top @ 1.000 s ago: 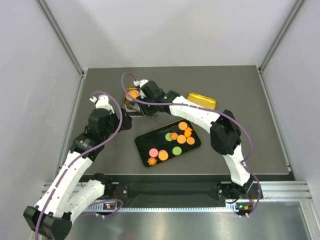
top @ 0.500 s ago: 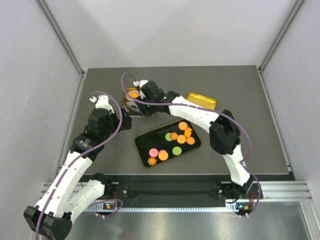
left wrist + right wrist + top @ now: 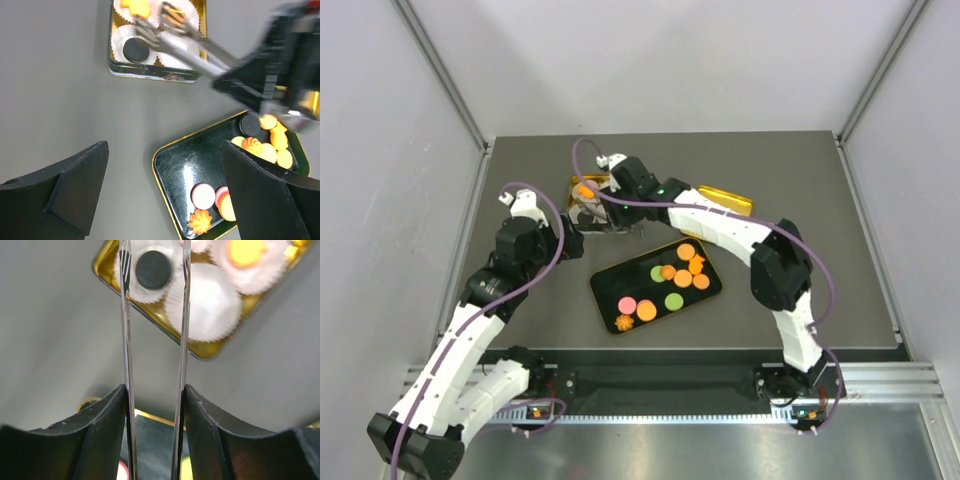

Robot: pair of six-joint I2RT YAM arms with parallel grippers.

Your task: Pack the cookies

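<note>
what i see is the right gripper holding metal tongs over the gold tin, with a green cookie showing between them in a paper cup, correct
Not quite. The right wrist view shows that cookie in its paper cup is black, not green. The right gripper does hold metal tongs over the gold tin.

overhead view looks down; both close wrist views share the gold tin [image 3: 150,71].

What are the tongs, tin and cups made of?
Tongs: likely polished steel; thin, silvery, with mirror-like glints. Tin: thin sheet metal by the look, with a glossy gold finish and a reflective wall. Cups: apparently white paper; matte, with finely pleated walls.
</note>
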